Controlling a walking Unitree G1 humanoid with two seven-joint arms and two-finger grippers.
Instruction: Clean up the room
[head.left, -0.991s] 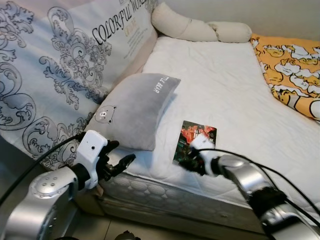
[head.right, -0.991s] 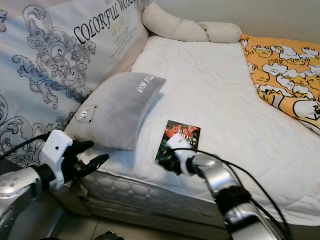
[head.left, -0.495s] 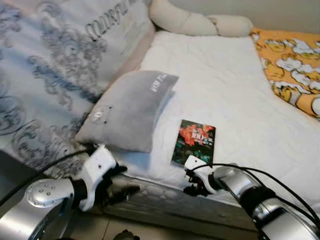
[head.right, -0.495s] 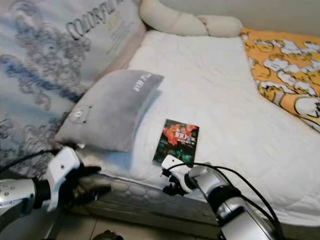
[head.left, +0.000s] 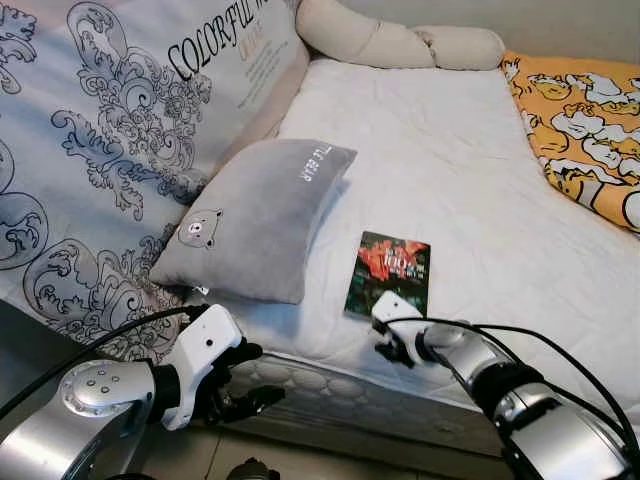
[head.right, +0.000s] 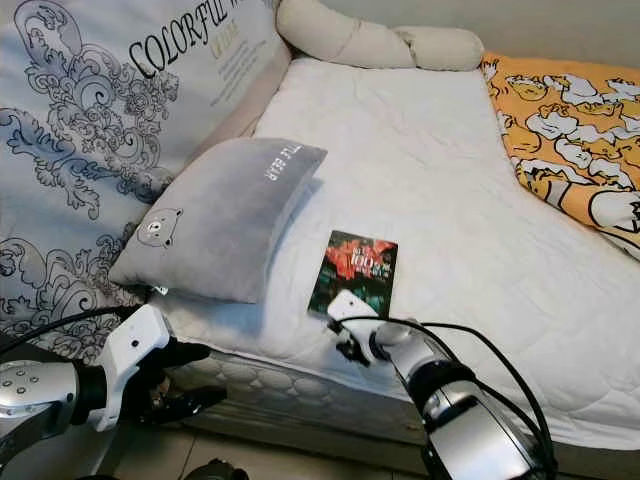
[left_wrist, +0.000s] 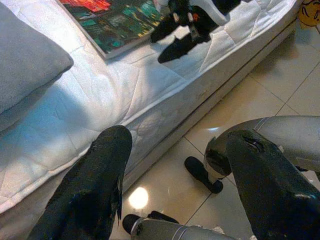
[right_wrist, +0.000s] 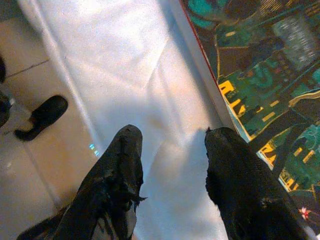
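A dark book (head.left: 388, 272) with a red and green cover lies flat on the white mattress (head.left: 450, 150), close to its near edge. My right gripper (head.left: 387, 342) hovers just short of the book's near edge, open, with nothing between its fingers; the right wrist view shows the book (right_wrist: 260, 75) beside one finger (right_wrist: 235, 175). A grey bear pillow (head.left: 255, 220) rests to the left of the book. My left gripper (head.left: 250, 397) is held up in front of the mattress, open and empty, near the pillow.
A large patterned cushion (head.left: 130, 130) leans along the bed's left side. A long beige pillow (head.left: 390, 45) lies at the head, and an orange cartoon blanket (head.left: 590, 110) at the right. Tiled floor (left_wrist: 280, 65) runs along the bed's near side.
My left gripper has shifted a little at about the same height. My right gripper came down to the book's near edge. The camera shifted slightly.
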